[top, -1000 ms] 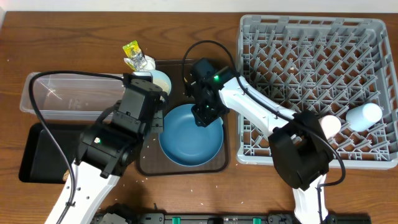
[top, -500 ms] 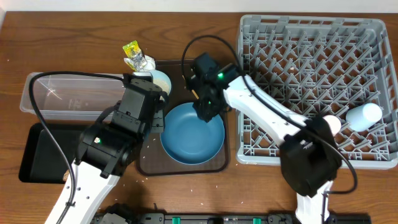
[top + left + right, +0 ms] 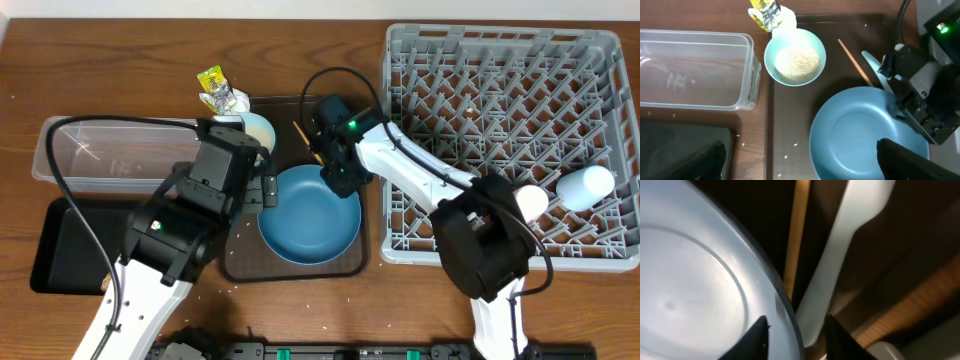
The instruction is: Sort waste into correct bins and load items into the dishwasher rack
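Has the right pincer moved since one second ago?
Yes, slightly: the right pincer shifted toward the grey rack, uncovering a thin wooden stick on the brown tray.

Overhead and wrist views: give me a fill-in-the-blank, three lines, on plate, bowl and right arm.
1. The blue plate lies on the dark brown ____.
2. The bowl beside it holds white ____.
3. The right pincer has one finger on each side of the plate's ____.
Missing words: tray; rice; rim.

blue plate [image 3: 310, 222] and spoon [image 3: 871, 61] crowding right end effector [image 3: 338, 180], rack [image 3: 390, 130] alongside
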Robot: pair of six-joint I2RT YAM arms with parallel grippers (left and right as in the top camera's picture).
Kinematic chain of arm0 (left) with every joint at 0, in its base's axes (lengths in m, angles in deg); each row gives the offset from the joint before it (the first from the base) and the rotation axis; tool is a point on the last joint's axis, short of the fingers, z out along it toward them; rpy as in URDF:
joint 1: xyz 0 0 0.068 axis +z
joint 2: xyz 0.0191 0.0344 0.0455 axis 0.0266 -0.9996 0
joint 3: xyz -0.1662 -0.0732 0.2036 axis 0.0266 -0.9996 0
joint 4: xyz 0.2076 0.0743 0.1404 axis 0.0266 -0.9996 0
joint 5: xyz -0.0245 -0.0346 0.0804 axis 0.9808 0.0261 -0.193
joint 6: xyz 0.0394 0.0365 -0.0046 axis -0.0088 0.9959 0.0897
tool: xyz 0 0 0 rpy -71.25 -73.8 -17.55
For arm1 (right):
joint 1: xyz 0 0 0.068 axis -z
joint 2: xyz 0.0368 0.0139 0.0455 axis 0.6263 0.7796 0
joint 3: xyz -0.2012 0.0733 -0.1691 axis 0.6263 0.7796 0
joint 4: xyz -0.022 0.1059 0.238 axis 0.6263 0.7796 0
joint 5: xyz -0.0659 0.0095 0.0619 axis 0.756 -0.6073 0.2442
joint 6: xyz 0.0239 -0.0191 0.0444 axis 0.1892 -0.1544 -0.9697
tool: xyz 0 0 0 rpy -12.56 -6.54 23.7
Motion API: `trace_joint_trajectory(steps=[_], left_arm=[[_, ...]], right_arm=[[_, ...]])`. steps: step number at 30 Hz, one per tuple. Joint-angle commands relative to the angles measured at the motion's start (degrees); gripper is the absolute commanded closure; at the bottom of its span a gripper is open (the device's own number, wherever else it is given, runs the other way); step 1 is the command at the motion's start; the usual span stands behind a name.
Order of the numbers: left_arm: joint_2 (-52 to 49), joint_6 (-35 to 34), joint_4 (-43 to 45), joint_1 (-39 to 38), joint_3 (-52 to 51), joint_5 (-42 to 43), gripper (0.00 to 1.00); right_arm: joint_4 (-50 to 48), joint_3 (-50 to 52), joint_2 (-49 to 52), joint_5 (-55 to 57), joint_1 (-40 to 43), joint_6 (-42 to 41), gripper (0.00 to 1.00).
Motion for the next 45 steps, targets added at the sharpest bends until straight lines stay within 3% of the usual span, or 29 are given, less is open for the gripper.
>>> trace_joint_trajectory(steps=[1,5,13,17,21,27,31,38,43,45], left_arm=[[0.52,-2.75,-0.22,2.56,-0.28,-0.39,0.02],[0.74,-5.60,-0.22,10.14,-0.09,0.22,0.02],[0.87,-5.57,-0.24,28.59,0.70,4.94,0.02],[0.83,-5.57,-0.66,35.17,0.70,5.84,0.02],[0.83,-5.57,-0.63,38.69,0.70,5.84,0.02],[0.83,-5.57,-1.40,39.52,0.70,5.81,0.02],[0.83,-5.57,-1.46,39.52,0.70,5.81,0.02],[0.83,-5.57,-1.46,39.52,0.70,5.81,0.02],[0.83,-5.57,-1.46,39.52,0.70,5.84,0.02],[0.83,-5.57,-1.46,39.52,0.70,5.81,0.02]], right_arm=[[-0.52,-0.02,-0.11,-2.25,0.11,0.02,0.78],[-0.48,-0.11,-0.15,-2.58,0.28,-0.04,0.99],[1.70,-1.70,-3.69,-2.80,0.35,-1.55,0.99],[5.18,-5.31,-7.43,3.39,0.31,-2.71,0.99],[7.91,-9.35,-11.89,12.04,0.31,-5.18,0.99],[8.20,-10.99,-14.86,6.75,0.31,-1.81,0.99],[7.74,-8.15,-12.33,-1.36,0.35,2.97,0.79],[6.29,-5.84,-4.68,-2.73,1.31,5.33,0.73],[6.71,-5.84,-1.49,-17.14,3.30,13.00,0.69],[6.71,-5.84,-0.46,-17.49,3.48,13.07,0.67]])
